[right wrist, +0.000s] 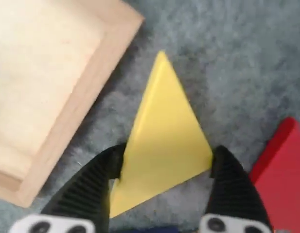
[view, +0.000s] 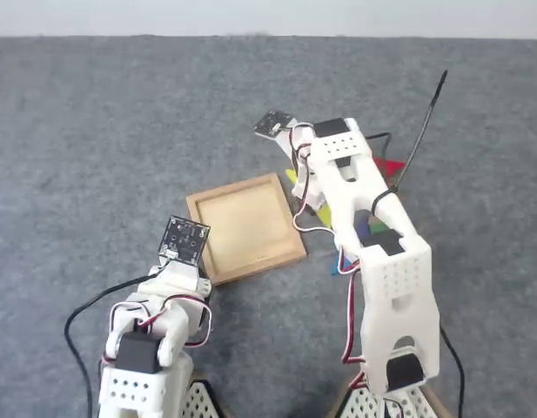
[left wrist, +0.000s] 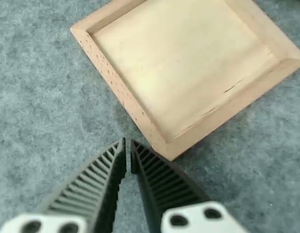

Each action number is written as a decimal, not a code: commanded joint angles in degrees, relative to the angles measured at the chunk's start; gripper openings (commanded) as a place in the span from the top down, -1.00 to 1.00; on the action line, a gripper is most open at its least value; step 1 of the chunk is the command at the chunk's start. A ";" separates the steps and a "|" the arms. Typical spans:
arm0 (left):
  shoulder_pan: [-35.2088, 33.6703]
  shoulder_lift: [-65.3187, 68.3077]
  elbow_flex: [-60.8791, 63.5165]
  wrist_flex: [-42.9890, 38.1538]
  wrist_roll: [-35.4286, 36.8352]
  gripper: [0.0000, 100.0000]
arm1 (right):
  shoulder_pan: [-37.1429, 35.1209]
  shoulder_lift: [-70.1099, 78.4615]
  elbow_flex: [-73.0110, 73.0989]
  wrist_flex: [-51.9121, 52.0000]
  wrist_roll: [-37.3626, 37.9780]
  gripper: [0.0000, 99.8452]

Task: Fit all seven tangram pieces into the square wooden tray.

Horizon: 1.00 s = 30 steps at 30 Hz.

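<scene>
Nothing has yet been laid in the square wooden tray (view: 242, 185). A yellow triangular piece (right wrist: 162, 131) is pinched between the jaws of the right gripper (right wrist: 164, 160); nothing is held by the near-closed left gripper (left wrist: 128, 145).

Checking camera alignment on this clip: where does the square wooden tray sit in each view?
High view: the wooden tray lies at the centre of the picture, beside the outstretched arm.
Left wrist view: the tray lies just beyond the left gripper, one corner nearest the tips.
Right wrist view: a tray corner lies beside the yellow triangle.
Shared landmark: the grey mat under the tray.
</scene>
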 commanded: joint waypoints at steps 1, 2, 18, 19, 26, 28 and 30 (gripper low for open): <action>-0.44 -1.05 -0.57 0.26 -0.09 0.96 | 0.57 0.31 0.09 1.71 -2.81 0.82; -0.44 -1.05 -0.57 0.26 -0.09 0.96 | 1.01 0.31 0.09 1.71 -4.04 0.83; -0.44 -1.05 -0.57 0.26 -0.09 0.96 | 9.36 -11.12 7.47 -0.75 -9.93 0.86; -0.44 -1.05 -0.57 0.26 -0.09 0.96 | 9.54 -12.97 9.49 -2.15 -9.93 0.87; -0.44 -1.05 -0.57 0.26 -0.09 0.96 | 10.07 -28.00 27.43 -11.74 -12.31 0.87; -0.44 -1.05 -0.57 0.26 -0.09 0.96 | 10.15 -31.87 32.09 -13.41 -12.40 0.86; -0.44 -1.05 -0.57 0.26 -0.09 0.96 | 10.24 -34.77 35.52 -14.11 -12.92 0.86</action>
